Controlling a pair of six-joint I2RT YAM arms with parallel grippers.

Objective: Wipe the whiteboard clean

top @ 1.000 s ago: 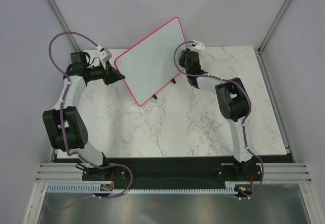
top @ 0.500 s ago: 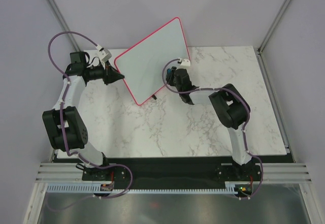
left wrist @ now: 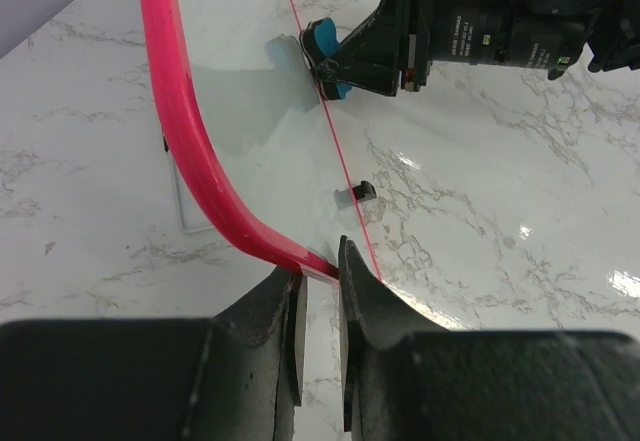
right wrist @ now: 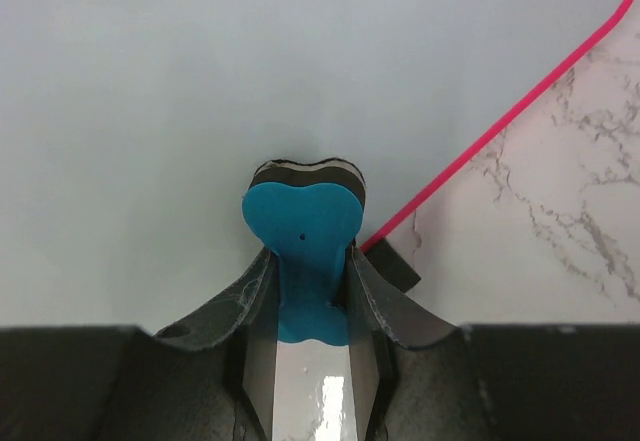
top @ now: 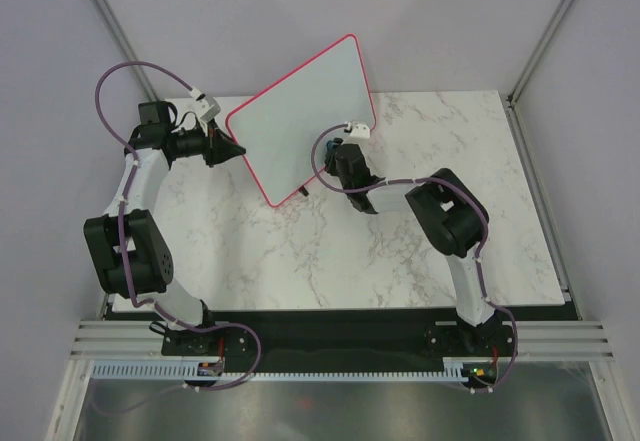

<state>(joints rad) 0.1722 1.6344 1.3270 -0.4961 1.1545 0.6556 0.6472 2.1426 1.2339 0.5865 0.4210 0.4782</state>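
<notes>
We've got our left pincer [left wrist: 318,261] almost closed, pinching the pink-edged corner of the whiteboard [top: 300,121], which stands tilted on the tabletop [top: 400,251]. Our right pincer [right wrist: 307,253] is clamped on a blue eraser [right wrist: 303,211], with the dark pad pushed up against the blank board face straight ahead of it, just beside the pink edge.

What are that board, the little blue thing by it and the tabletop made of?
Board: smooth glossy white sheet, perhaps coated metal or plastic; pink-red rim looks plastic. Blue thing: matte, foam or plastic, with a dark felt-like layer at its edge. Tabletop: shiny white with grey veins, marble or a marble-look laminate.
</notes>
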